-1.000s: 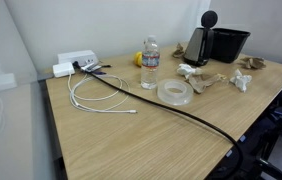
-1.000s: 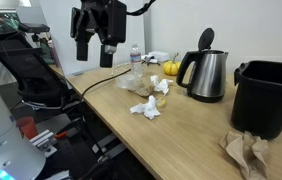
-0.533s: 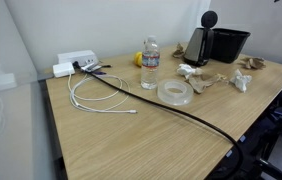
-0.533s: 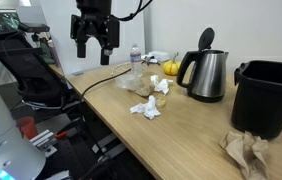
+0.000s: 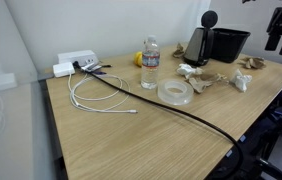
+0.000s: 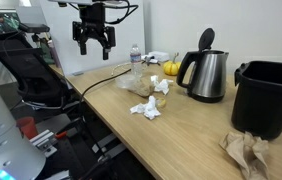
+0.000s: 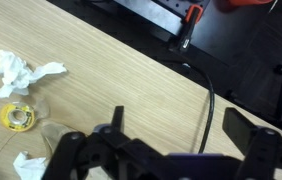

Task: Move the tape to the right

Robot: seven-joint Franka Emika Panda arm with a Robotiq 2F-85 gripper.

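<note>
Nothing of the task is judged to be done. The tape (image 5: 174, 91) is seen lying flat on the bench (image 5: 131, 145), just in front of the water bottle (image 5: 150, 62) and beside the crumpled paper bits (image 5: 198, 78), with the black cable (image 5: 196, 121) running close past it. It is touched by nothing.

The gripper (image 6: 94, 45) is held high in the air, well apart from the tape and well above the bench. Its fingers (image 6: 82, 44) are spread and nothing is held between them; the same released state is shown in the wrist view, where only bare bench and the black cable are seen between them.

All working steps are therefore taken to be left:
- the gripper is to be brought over the tape and lowered;
- the ring is to be grasped, probably across its rim or through its large hole;
- it is to be carried or slid to the right and set down.

The coiled white cable (image 5: 96, 96) lies well apart on the other side of the bottle. More clutter is found on the side of the kettle (image 5: 196, 45) and the black bin (image 5: 227, 42), so care is likely needed if the tape is carried that way.
</note>
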